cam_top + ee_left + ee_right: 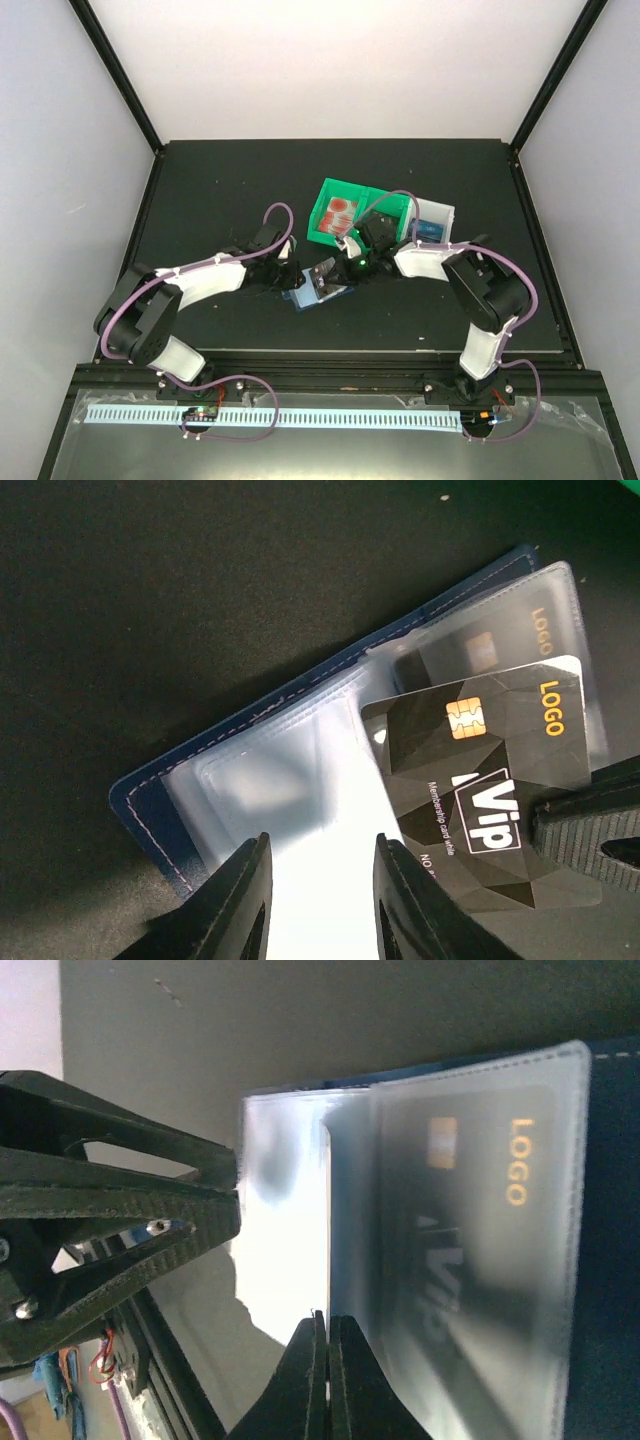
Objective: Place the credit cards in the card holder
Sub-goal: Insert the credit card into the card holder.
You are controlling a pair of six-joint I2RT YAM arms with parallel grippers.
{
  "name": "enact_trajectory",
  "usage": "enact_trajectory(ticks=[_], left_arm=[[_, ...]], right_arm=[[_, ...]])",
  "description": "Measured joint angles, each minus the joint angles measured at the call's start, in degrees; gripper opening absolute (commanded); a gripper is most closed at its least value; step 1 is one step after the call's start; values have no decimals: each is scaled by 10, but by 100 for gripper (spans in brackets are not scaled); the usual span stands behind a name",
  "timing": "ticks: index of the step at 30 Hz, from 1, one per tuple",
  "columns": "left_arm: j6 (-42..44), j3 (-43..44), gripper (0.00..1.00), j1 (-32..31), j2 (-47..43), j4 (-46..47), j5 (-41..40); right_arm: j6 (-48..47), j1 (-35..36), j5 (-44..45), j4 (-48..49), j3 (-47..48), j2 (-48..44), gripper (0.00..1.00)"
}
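The dark blue card holder [150, 810] lies open on the black table, its clear sleeves up; it also shows in the top view [305, 298]. One black card [482, 645] sits inside a sleeve [450, 1260]. My right gripper [328, 1318] is shut on the edge of a second black VIP card [480, 770], held tilted over the sleeves, its far end at the sleeve opening. My left gripper [321, 842] is open, its fingertips down on the empty clear sleeve of the holder's other page. In the top view both grippers, left [292, 278] and right [340, 272], meet over the holder.
A green and white compartment tray [375, 200] stands just behind the grippers. It holds a red-and-white card [340, 213] in a green part and a blue card [432, 229] in the white part. The black table [200, 200] reaches to raised edges all round.
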Motion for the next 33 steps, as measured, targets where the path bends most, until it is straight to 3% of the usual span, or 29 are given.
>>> enact_trajectory(ticks=[19,33], left_arm=[[-11,-26,32,0,11,32,-2],[-12,-31,45,0,8,44,-2]], right_arm=[[56,32,26,24,12,35,1],[72,37,7,23,53,81,2]])
